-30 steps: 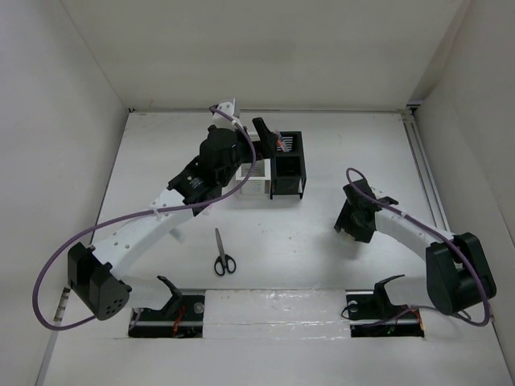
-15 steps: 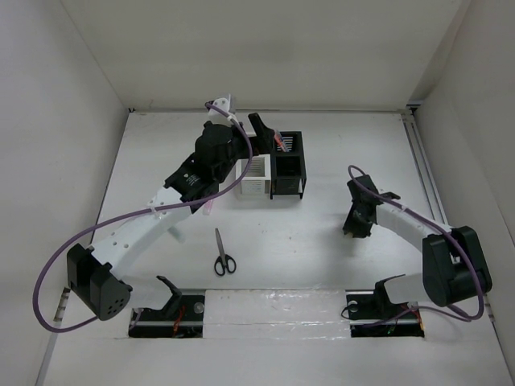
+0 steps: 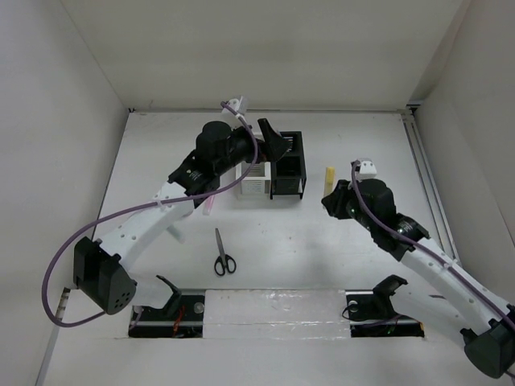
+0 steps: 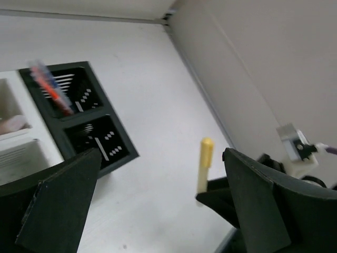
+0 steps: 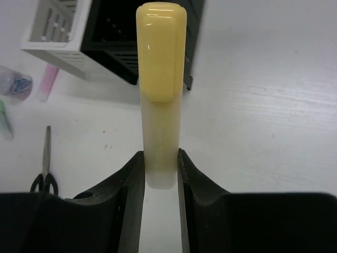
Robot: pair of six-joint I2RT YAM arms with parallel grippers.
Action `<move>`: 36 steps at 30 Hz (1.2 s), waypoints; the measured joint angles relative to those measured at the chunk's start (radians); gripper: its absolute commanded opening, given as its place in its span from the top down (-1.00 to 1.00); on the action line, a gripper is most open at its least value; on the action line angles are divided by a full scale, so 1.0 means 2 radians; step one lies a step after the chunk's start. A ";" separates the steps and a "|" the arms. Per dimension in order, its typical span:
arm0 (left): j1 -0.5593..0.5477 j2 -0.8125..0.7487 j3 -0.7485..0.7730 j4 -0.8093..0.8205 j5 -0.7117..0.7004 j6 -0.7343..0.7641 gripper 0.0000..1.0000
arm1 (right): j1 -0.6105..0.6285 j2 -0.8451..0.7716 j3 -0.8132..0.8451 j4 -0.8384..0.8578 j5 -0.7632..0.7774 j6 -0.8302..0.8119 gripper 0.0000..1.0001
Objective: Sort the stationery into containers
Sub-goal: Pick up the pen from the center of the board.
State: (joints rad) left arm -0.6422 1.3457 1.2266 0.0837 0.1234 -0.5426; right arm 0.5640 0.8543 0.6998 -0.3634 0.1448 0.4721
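The highlighter (image 5: pixel 160 79) was yellow, its cap deeper than the creamy barrel, and it sat between the black fingers of the right claw (image 5: pixel 160 158). The left claw (image 4: pixel 162 174) was black too. The black box (image 3: pixel 287 165) had slotted walls that showed inside as white dashes and dots, and held red and blue pens (image 4: pixel 50 89). The white box (image 3: pixel 253 181) had grey-shadowed slats. The scissors (image 3: pixel 223 256) had black handles and grey blades. A pink highlighter (image 5: pixel 48 81), a green highlighter (image 5: pixel 4 124) and a bluish clear tub (image 5: pixel 16 83) of coloured clips lay on the white surface (image 3: pixel 362 145). Purple cables (image 3: pixel 47 277) looped along white-and-black arms (image 3: pixel 426 257).
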 measured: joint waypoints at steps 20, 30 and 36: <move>-0.019 -0.004 -0.066 0.069 0.160 -0.038 -0.75 | 0.098 0.066 0.084 0.097 -0.069 -0.116 1.00; -0.019 -0.003 -0.073 0.074 0.159 -0.033 0.08 | 0.112 0.070 0.092 0.107 -0.077 -0.117 1.00; -0.021 0.002 -0.073 0.090 0.161 -0.038 1.00 | 0.115 0.071 0.093 0.108 -0.093 -0.121 0.95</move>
State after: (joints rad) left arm -0.6842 1.3487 1.0813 0.2642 0.4450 -0.6182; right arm 0.7940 0.9970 0.8864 -0.1474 -0.0414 0.2306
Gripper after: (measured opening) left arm 0.124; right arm 0.321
